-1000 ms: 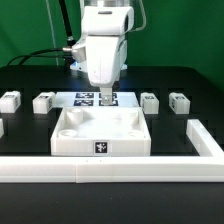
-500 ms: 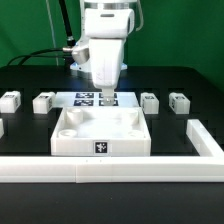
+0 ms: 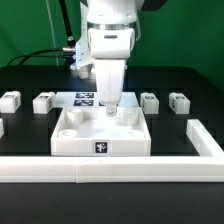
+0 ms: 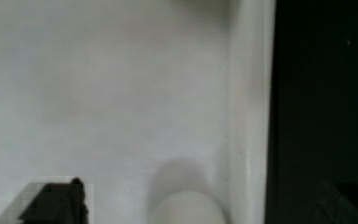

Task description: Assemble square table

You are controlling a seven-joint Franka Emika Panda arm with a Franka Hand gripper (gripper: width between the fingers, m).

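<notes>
Exterior view, hand point(image 3: 109, 107) spread wide, low over white tabletop point(image 3: 75, 143)

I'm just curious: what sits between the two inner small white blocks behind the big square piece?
The marker board, partly hidden by the gripper; exterior view.

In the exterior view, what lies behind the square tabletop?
The marker board lies flat behind the tabletop, with leg blocks to either side. The open hand, low over the tabletop's rear edge, covers part of the board, so the tags there cannot be seen.
</notes>
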